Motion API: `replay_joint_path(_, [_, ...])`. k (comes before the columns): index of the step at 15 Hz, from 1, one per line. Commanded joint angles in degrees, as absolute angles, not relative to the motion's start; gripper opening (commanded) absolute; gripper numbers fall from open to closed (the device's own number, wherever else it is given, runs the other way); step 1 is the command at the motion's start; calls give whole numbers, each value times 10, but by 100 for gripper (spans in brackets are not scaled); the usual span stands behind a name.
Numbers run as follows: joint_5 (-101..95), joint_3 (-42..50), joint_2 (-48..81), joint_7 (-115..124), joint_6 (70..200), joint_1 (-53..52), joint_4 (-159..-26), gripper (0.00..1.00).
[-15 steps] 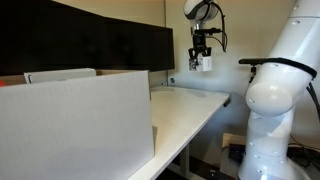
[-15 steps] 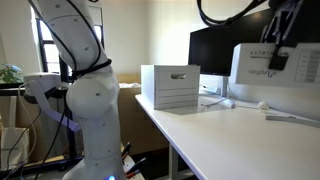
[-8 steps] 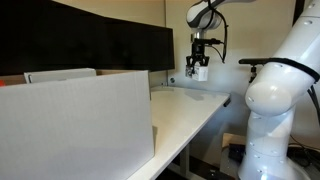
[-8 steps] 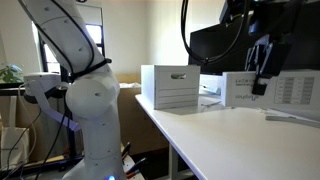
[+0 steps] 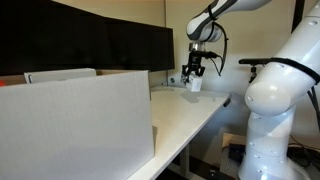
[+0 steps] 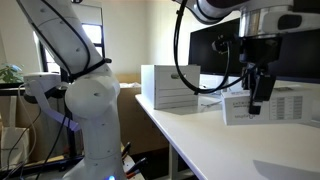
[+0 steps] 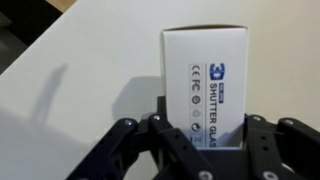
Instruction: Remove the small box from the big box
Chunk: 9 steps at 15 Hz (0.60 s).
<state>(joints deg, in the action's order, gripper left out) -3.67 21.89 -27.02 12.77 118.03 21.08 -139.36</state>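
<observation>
My gripper [image 5: 193,76] [image 6: 254,100] [image 7: 206,130] is shut on the small box [image 5: 196,85] [image 6: 285,105] [image 7: 205,70], a white carton with dark print on its face. It hangs low over the white table [image 5: 195,108] [image 6: 200,140], outside the big box and well away from it. In the wrist view the carton stands upright between the black fingers [image 7: 165,128], and its lower end is hidden by them. The big box [image 5: 75,125] [image 6: 170,88] is a large pale box standing on the table.
Black monitors [image 5: 100,50] [image 6: 212,50] line the back of the table. The robot's white base [image 5: 278,164] [image 6: 90,100] stands beside the table's edge. A cable loops down from the arm [image 6: 180,60].
The gripper has come down toward the table with the small box still in it. The big box has not moved.
</observation>
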Motion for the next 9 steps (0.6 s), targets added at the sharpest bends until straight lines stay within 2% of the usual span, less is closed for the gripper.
replay_joint_path(1, [-9, 204, -256, 136, 1236, 223, -1413, 31])
replay_joint_path(9, [-10, 197, -176, 150, 1295, 224, -1403, 31])
